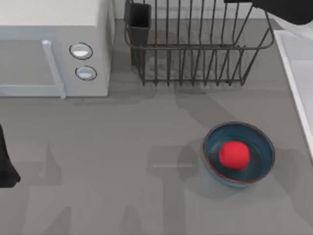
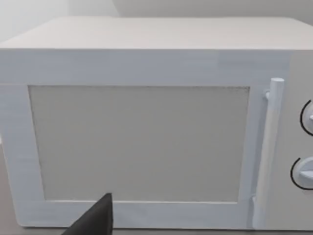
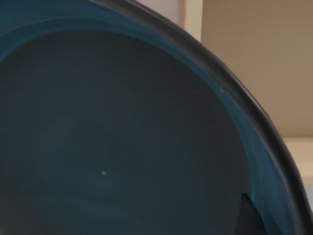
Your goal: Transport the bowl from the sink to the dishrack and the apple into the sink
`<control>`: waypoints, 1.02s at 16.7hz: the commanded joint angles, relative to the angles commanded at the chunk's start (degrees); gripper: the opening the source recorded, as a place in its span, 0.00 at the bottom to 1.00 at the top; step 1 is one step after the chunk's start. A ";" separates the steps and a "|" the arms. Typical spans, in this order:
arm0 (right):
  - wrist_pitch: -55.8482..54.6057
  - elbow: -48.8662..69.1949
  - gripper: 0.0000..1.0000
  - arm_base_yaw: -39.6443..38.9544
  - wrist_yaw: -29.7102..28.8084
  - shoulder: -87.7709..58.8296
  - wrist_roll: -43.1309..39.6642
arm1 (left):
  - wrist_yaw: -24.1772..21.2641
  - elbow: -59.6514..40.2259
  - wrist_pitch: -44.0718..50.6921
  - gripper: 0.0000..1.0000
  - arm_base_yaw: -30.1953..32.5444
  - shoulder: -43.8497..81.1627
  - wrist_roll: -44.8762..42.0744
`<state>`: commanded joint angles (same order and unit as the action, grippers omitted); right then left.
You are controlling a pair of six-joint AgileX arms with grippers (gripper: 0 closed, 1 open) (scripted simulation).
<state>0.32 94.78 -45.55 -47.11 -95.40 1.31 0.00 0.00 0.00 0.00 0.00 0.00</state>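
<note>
So right now the right arm is up at about 1 o'clock in the top view, over the far corner of the dishrack (image 1: 195,49). Its wrist cam is staring straight into a blue bowl (image 3: 122,137) from really close, so my guess is it's carrying that one toward the rack. Can't tell how that pincer stands, though. The rack looks bare, so nothing's dropped in yet.

The apple (image 1: 234,154) sits inside a second bowl (image 1: 259,142) on the tabletop (image 1: 122,171) at roughly 4 o'clock. The sink (image 1: 298,73) is over at the 3 o'clock edge, so the apple half hasn't started.

Left arm is parked at 9 o'clock, facing the microwave (image 2: 146,122). Can't tell the state of its pincer either
</note>
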 joint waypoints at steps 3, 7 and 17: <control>-0.65 -0.46 0.00 0.39 0.43 -0.85 0.12 | 0.00 0.00 0.00 1.00 0.00 0.00 0.00; -8.80 -4.03 0.00 2.10 2.07 -6.13 0.22 | 0.00 0.00 0.00 1.00 0.00 0.00 0.00; -39.42 -17.65 0.00 8.97 8.65 -21.09 -0.30 | 0.00 0.00 0.00 1.00 0.00 0.00 0.00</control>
<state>-39.10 77.13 -36.57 -38.46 -116.50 1.02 0.00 0.00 0.00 0.00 0.00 0.00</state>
